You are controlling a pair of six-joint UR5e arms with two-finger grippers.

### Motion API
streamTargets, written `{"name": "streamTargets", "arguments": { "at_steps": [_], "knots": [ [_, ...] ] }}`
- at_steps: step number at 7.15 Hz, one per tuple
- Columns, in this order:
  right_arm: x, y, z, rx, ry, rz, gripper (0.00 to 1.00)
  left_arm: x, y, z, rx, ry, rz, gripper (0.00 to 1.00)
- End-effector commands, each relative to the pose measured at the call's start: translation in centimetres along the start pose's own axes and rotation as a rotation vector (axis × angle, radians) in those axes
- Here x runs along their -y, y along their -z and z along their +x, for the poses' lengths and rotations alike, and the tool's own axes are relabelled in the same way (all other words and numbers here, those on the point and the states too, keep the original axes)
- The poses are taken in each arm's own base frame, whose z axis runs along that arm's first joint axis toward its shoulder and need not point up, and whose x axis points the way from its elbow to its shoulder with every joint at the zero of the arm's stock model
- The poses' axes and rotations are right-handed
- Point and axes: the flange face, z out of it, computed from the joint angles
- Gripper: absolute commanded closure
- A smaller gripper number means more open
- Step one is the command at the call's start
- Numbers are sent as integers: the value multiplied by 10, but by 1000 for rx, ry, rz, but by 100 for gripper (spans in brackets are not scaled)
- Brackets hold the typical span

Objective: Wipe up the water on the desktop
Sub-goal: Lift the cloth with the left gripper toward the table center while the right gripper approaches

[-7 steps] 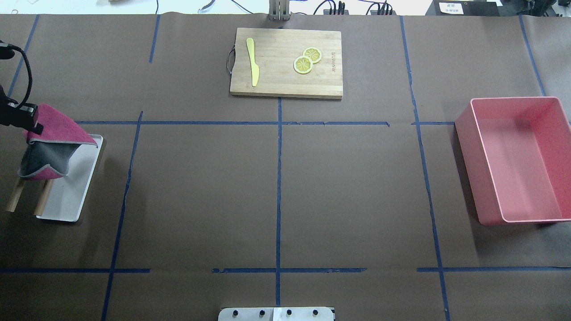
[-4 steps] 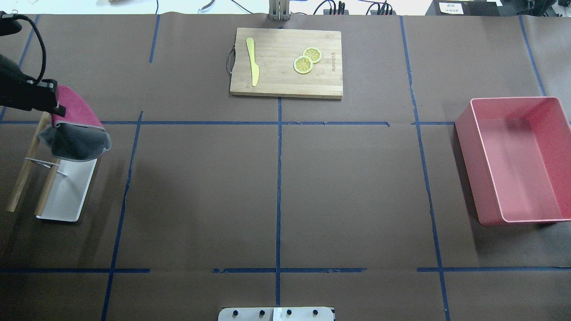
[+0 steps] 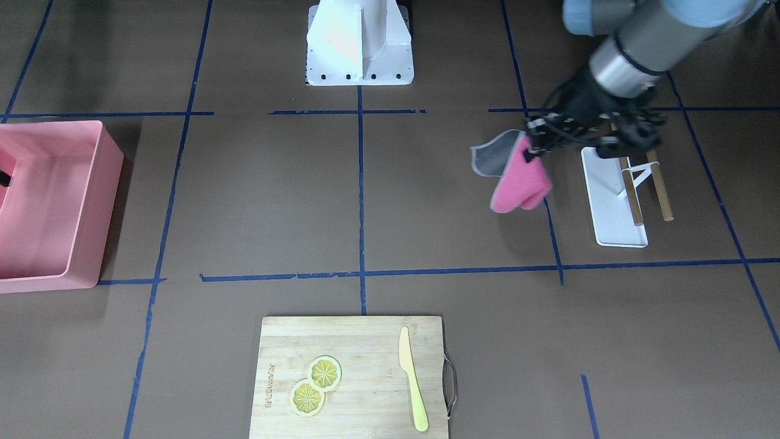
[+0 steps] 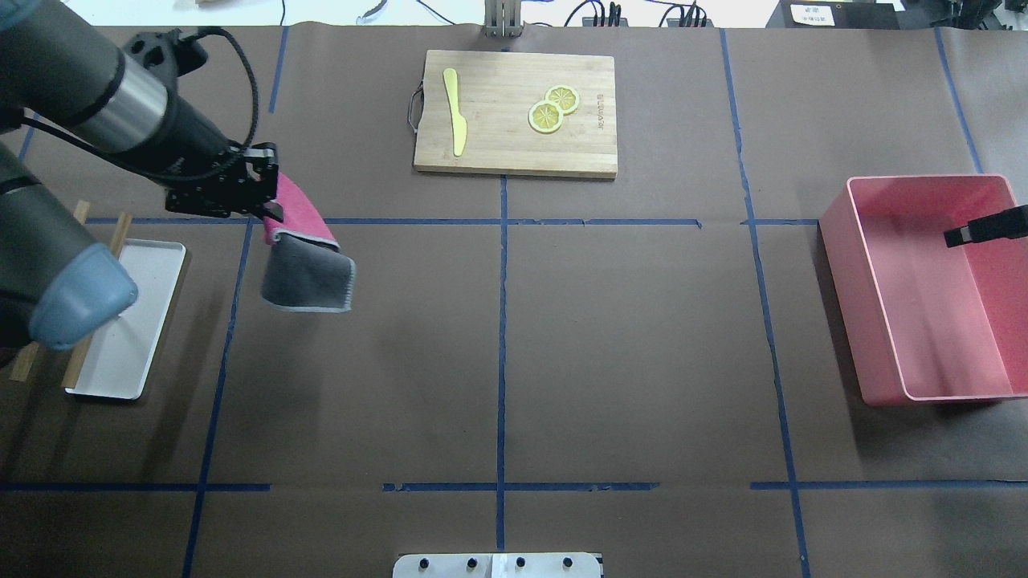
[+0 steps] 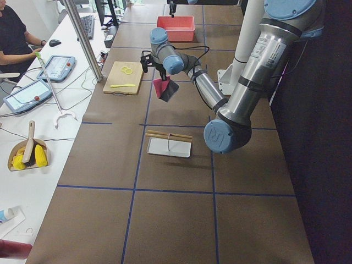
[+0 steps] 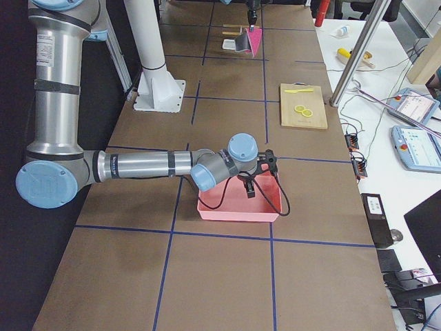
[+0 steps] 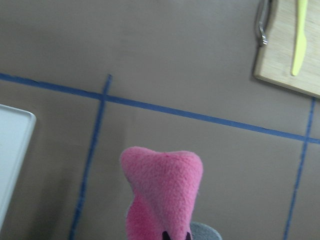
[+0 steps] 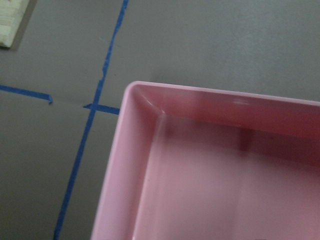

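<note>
The desktop point(image 4: 626, 337) is a matte brown surface with a grid of blue tape lines; I see no water on it. My left gripper point(image 4: 269, 205) is shut on a folded cloth point(image 4: 309, 277), pink on one side and grey on the other, which hangs above the desktop right of the white tray. The cloth also shows in the front view point(image 3: 518, 183) and the left wrist view point(image 7: 162, 190). My right gripper point(image 4: 984, 227) hovers over the pink bin point(image 4: 843, 257); I cannot tell its state.
A wooden cutting board point(image 4: 514, 148) with a yellow knife point(image 4: 456, 112) and lemon slices point(image 4: 546, 118) lies at the far middle. A white tray point(image 4: 120, 353) with wooden rods stands at the left. The robot base plate point(image 3: 359, 67) sits at the near edge.
My left arm has carried the cloth rightward, from over the white tray to past the blue tape line. The right gripper's tip has come into view over the pink bin.
</note>
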Motion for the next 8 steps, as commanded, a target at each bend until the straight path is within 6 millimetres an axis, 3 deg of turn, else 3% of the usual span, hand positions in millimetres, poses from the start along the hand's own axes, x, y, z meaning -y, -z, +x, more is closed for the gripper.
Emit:
{"name": "streamTargets", "arguments": {
  "at_steps": [1,2,4,5,7,8],
  "knots": [
    [25,-27,-92,124,-9,63,0,-34,-44,83,-10,148,-10,100],
    [31,-35,-145,147,2,109,0,-37,-55,111,-11,200,-23,100],
    [2,-64,-245,123,52,278,0,-46,-75,159,-9,327,-17,100],
    [-5,-74,-283,134,78,341,1,-55,-84,187,-14,427,-3,98],
    [-13,-91,-341,182,123,394,2,-50,-93,214,-1,504,-2,98],
    [-30,-106,-364,174,145,429,1,-47,-96,223,4,531,-1,98]
  ]
}}
